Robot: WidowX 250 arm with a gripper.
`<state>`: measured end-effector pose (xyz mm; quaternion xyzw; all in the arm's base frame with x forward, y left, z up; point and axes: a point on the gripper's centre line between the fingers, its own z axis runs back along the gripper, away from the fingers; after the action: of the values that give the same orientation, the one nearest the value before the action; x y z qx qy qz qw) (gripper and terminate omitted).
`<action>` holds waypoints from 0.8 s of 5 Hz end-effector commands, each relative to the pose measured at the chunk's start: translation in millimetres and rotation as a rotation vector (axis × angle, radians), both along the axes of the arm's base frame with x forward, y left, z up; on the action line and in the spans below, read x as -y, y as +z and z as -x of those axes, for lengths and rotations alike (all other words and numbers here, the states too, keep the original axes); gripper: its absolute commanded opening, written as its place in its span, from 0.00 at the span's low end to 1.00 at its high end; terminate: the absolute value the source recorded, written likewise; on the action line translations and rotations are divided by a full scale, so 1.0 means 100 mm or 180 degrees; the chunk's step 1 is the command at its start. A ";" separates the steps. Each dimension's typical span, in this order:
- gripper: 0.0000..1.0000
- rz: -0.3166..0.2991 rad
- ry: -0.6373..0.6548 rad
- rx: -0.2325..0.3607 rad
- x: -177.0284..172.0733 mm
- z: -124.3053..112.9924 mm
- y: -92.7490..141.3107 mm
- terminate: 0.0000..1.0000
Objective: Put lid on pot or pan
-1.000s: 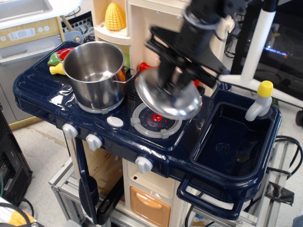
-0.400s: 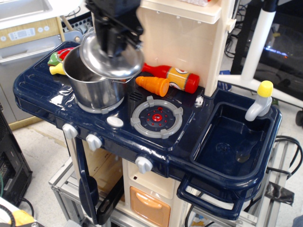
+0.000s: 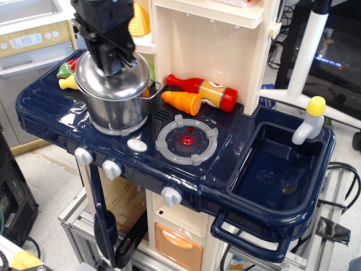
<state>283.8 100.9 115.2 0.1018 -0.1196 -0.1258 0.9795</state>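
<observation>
Steel lid [image 3: 113,79]: sits level over the mouth of the pot, at the far left of the toy stove.
Pot [image 3: 118,107]: shiny, upright on the left burner, a wire handle pointing right.
Gripper [image 3: 115,59]: black, directly above the lid's centre, closed on the lid's knob.
Grey burner [image 3: 186,139]: just right of the pot, bare.
Carrot [image 3: 181,101]: behind that burner, with a red bottle [image 3: 204,90] just beyond.
Sink [image 3: 316,169]: far right, dark blue.
</observation>
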 end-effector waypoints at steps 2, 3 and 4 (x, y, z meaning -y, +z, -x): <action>0.00 0.0063 -0.0085 0.0254 -0.09 -0.13 0.00 0.00; 1.00 0.0215 -0.0130 0.0316 -0.10 -0.19 -0.03 0.00; 1.00 0.0215 -0.0130 0.0316 -0.10 -0.19 -0.03 0.00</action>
<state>296.7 112.9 103.8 0.0642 -0.1633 -0.1261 0.9764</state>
